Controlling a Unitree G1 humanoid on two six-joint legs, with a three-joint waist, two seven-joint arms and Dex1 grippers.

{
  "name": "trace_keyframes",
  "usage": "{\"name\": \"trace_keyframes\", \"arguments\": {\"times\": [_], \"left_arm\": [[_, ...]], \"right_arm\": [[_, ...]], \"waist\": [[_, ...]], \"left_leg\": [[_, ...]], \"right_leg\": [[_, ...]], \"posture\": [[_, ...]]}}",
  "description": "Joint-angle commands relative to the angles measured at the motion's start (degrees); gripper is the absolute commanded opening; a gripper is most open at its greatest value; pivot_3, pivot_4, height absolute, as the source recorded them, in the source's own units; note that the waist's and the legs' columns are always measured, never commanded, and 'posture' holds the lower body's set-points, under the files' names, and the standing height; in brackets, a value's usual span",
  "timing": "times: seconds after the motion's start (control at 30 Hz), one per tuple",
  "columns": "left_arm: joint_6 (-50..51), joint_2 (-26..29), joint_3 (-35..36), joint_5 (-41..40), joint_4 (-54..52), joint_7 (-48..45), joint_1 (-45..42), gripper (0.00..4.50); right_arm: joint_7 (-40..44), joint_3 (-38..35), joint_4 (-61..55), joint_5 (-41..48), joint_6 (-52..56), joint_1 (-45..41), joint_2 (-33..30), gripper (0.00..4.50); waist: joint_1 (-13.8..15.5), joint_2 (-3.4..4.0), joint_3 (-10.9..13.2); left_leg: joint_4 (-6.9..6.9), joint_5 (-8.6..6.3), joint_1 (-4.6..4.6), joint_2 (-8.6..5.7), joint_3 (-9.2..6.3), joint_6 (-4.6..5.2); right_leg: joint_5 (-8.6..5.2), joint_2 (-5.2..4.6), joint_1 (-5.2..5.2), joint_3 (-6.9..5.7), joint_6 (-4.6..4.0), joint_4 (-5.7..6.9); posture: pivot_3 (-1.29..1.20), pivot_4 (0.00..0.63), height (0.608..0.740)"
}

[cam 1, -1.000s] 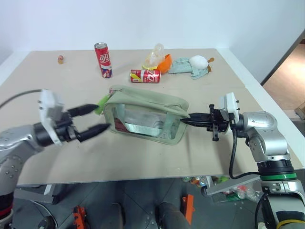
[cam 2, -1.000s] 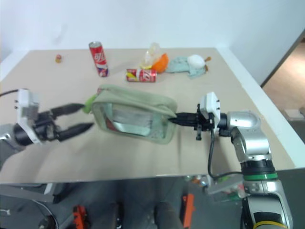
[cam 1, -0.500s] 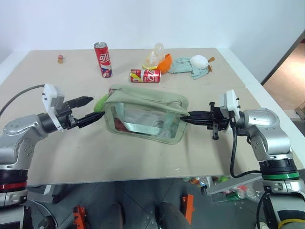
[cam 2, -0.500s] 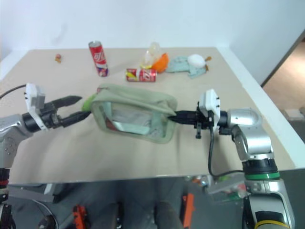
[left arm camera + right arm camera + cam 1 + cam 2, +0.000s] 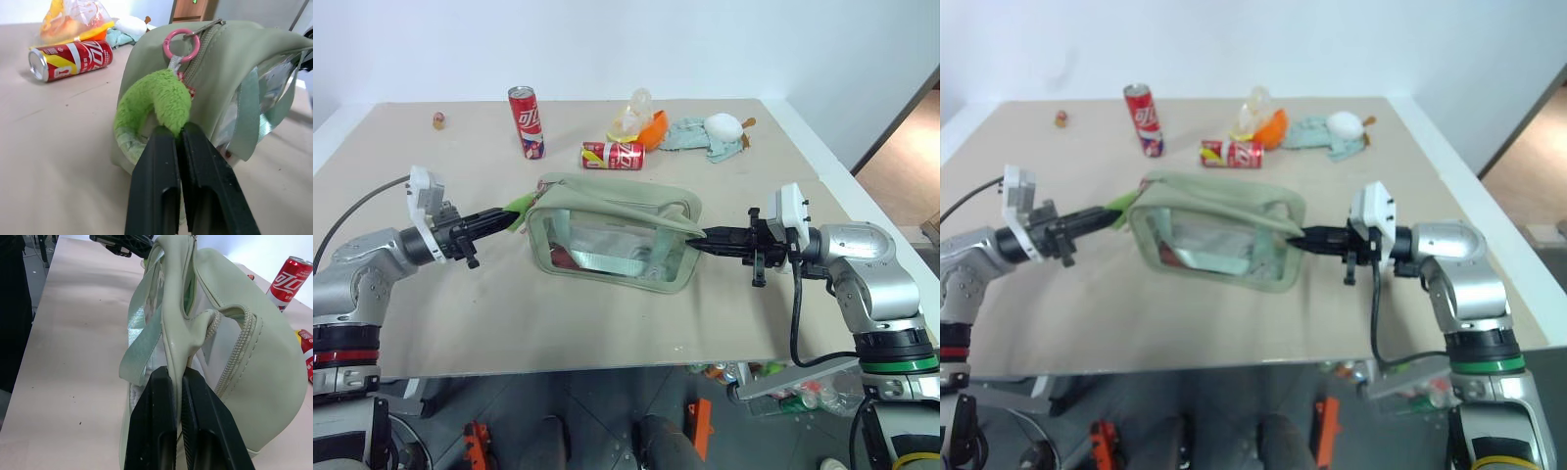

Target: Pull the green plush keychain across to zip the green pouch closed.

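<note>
Pinching green plush keychain (image 5: 161, 100) — left gripper (image 5: 177, 142)

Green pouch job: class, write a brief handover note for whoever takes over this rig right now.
Left gripper: shut on the keychain at the pouch's left end.
Right gripper: shut on the pouch's right-end fabric, bracing it.
The pouch stands on the table, zipper on top.
Done: both grips set.
Left: pull the keychain across toward the right gripper to zip the pouch closed.
</note>
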Motion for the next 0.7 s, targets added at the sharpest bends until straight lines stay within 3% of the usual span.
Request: {"name": "trace_keyframes", "arguments": {"times": [0.03, 0.33, 0.7], "left_arm": [[-1.2, 0.6, 2.3, -0.4, -1.1, 0.2, -2.0, 0.05], [0.5, -0.6, 2.4, -3.9, -12.0, 4.3, -12.7, 0.05], [-2.9, -9.3, -12.2, 2.4, -15.7, 0.8, -18.7, 0.05]], "right_arm": [[0.1, -1.9, -1.8, 0.5, -0.4, 0.1, -1.4, 0.00], [0.5, -1.8, -0.7, 0.3, -1.0, 0.1, -1.8, 0.00], [1.0, -0.8, 1.7, -0.7, -2.6, -1.4, -1.0, 0.00]], "waist": [[0.0, 0.00, 0.0], [0.1, -0.01, 0.0], [0.0, 0.00, 0.0]], "left_leg": [[0.00, 0.00, 0.00, 0.00, -0.01, 0.00], [0.08, 0.01, -0.08, -0.01, -0.08, -0.01], [0.09, 0.02, -0.03, -0.06, -0.09, -0.02]], "right_leg": [[0.00, 0.00, 0.00, 0.00, 0.00, 0.00], [0.02, -0.01, 0.02, -0.06, 0.04, 0.00], [0.04, 0.01, 0.05, -0.01, 0.07, 0.01]], "posture": [[0.00, 0.150, 0.740], [0.00, 0.150, 0.740], [0.00, 0.150, 0.740]]}}
